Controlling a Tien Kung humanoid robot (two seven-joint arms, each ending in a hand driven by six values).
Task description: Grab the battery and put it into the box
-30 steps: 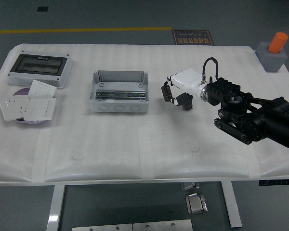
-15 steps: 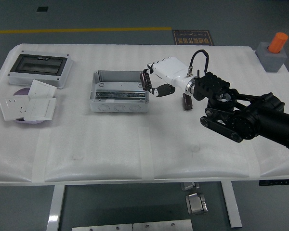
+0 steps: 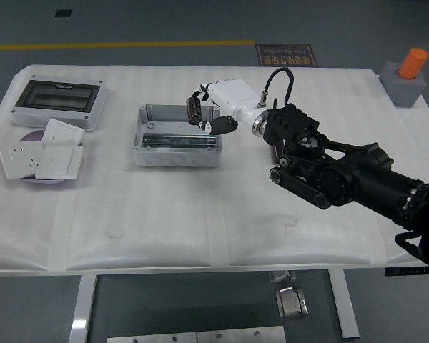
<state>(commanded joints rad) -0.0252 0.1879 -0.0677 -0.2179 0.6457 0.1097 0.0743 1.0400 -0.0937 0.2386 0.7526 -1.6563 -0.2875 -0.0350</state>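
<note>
White foam-covered table (image 3: pixel 164 214) lies bare in front of the grey box (image 3: pixel 176 136), open-topped. The right hand (image 3: pixel 213 114) hangs over the box's right end, fingers pinching the dark battery (image 3: pixel 194 111) upright (pickup done, release pending). Mind the box's right wall just beneath.
</note>
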